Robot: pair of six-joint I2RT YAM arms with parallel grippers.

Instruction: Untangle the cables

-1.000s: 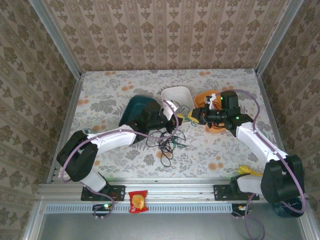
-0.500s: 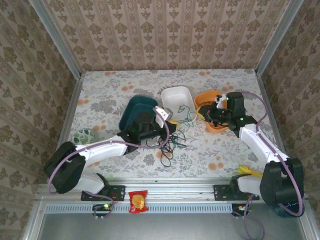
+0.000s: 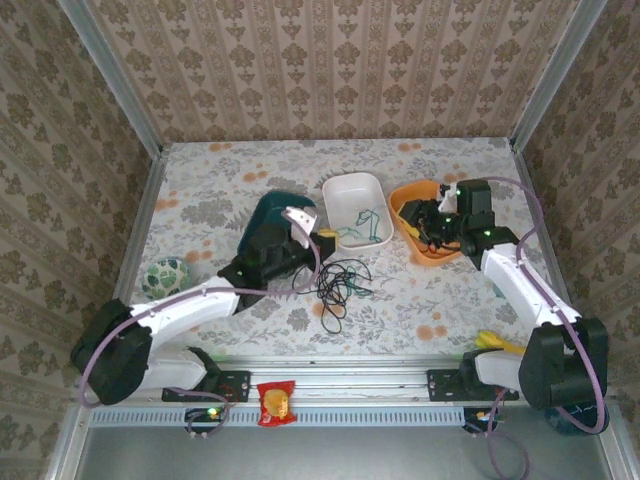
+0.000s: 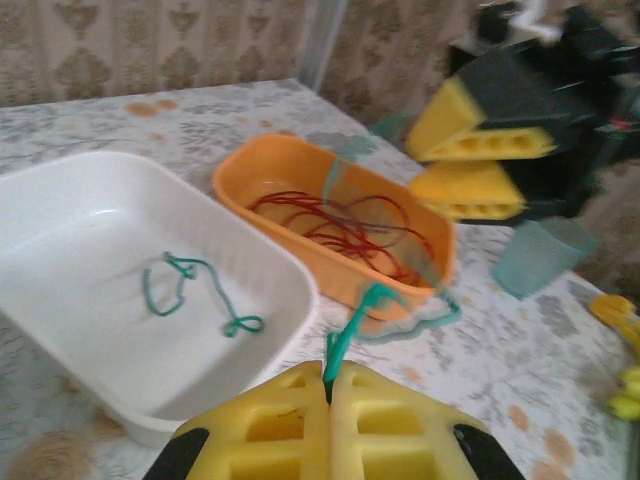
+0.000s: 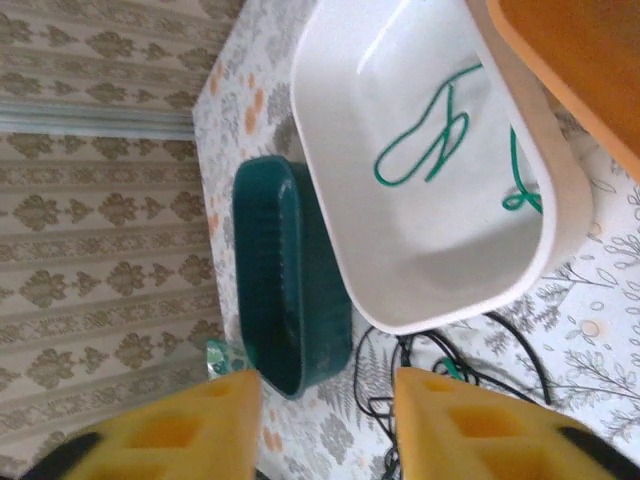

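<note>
Soft, even daylight throughout (left wrist view blurred), shadows faint.

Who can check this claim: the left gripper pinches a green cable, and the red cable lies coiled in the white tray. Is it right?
Not quite. The red cable lies coiled in the orange tray, not the white tray, as the left wrist view shows. The left gripper does pinch a green cable.

Three bins [image 3: 262,212] [image 3: 345,192] [image 3: 403,192], two hands [image 4: 328,378] [image 5: 325,392], cables [image 3: 336,281] in three colours, one ball [image 3: 167,276].
</note>
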